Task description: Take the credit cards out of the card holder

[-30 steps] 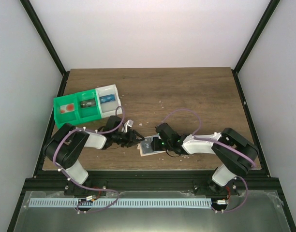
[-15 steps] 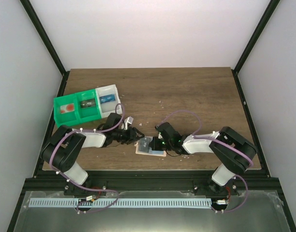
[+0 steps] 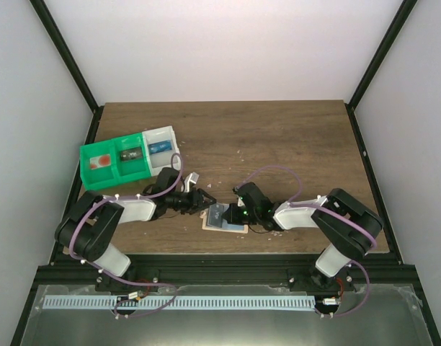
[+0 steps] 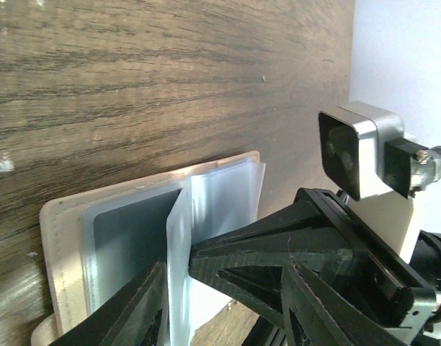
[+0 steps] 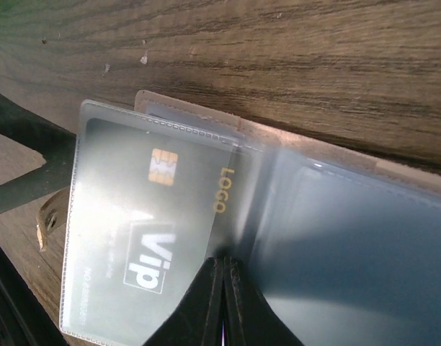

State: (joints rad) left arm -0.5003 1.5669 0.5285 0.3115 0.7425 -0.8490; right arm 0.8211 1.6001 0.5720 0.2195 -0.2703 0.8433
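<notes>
The tan card holder (image 3: 238, 228) lies open on the table near its front edge, its clear plastic sleeves fanned out (image 4: 58, 238) (image 5: 192, 112). A dark credit card (image 5: 134, 216) with a gold chip and white "Vip" print sits inside the left sleeve. My right gripper (image 3: 232, 213) (image 5: 222, 270) is shut, its tips pressed into the fold between two sleeves. In the left wrist view those tips (image 4: 199, 261) push against one sleeve page (image 4: 179, 259) that stands upright. My left gripper (image 3: 207, 200) (image 4: 220, 321) is open, straddling that page and the right gripper's tips.
A green bin (image 3: 114, 163) and a white bin (image 3: 161, 143) holding small items stand at the back left. The small white object (image 3: 193, 179) just behind the left gripper is its wrist camera. The right wrist's camera (image 4: 357, 158) is close to the left fingers. The table's front edge is just in front of the holder.
The left gripper has risen slightly at the holder's left edge. The right gripper has finished closing. The holder has shifted a little to the left.
</notes>
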